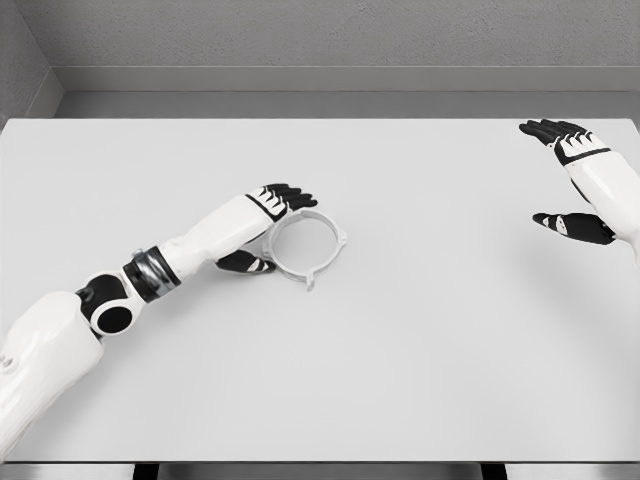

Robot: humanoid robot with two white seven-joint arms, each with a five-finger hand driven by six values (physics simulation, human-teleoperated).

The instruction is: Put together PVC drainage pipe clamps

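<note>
Just beside the pipe clamp ring (pixel 305 243), the left hand (pixel 268 225) brackets its rim, fingers spread; the right hand (pixel 570 180) hovers slack.

White ring-shaped pipe clamp (pixel 305 245) flat on table, left of centre.

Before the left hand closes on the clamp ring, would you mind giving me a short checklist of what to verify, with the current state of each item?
1. Clamp ring lies flat on the table, in full view: ok.
2. Left hand is at the ring's left rim, fingers over the top edge, thumb below: ok.
3. Firm grasp on the ring: cannot tell; the fingers look open around the rim rather than clamped.
4. Right hand is open, far to the right, clear of the ring: ok.
5. Second clamp part or pipe to assemble with the ring in view: not ok; none visible.
</note>
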